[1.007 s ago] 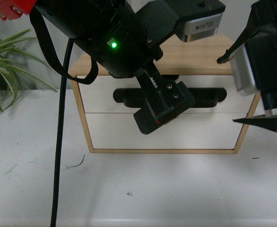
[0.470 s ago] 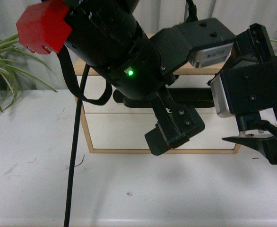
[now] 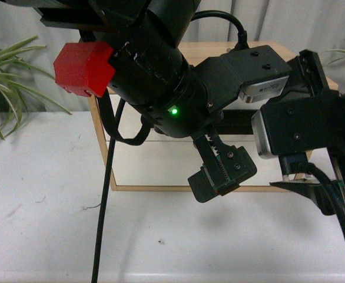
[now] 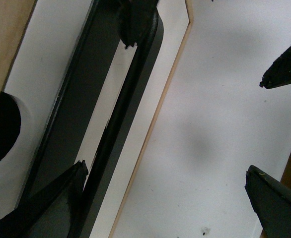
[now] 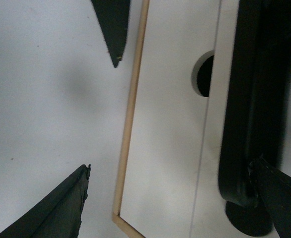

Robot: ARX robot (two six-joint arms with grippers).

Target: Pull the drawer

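Observation:
The drawer [image 4: 31,89] is the upper white front of the wooden cabinet, with a dark semicircular notch [image 5: 204,75] in its top edge. Its long black bar handle [image 4: 130,94] crosses the left wrist view; in the right wrist view the handle's end [image 5: 247,109] shows. In the front view both arms hide most of the drawer. My left gripper [image 4: 165,203] is open, with one finger [image 4: 51,208] beside the bar and the other over the table. My right gripper [image 5: 170,198] is open too, and one of its fingers [image 5: 282,198] overlaps the handle's end.
Below the drawer sits a plain white front with no handle [image 3: 155,165]. The wooden cabinet top [image 3: 284,50] stands on a white table [image 3: 43,224]. A green plant [image 3: 7,76] is at the far left. A black cable [image 3: 105,206] hangs in front of the cabinet.
Both arms have swung lower and nearer the camera. The left gripper dropped from handle height to the cabinet's bottom edge, and the right gripper moved left. The drawer looks unmoved.

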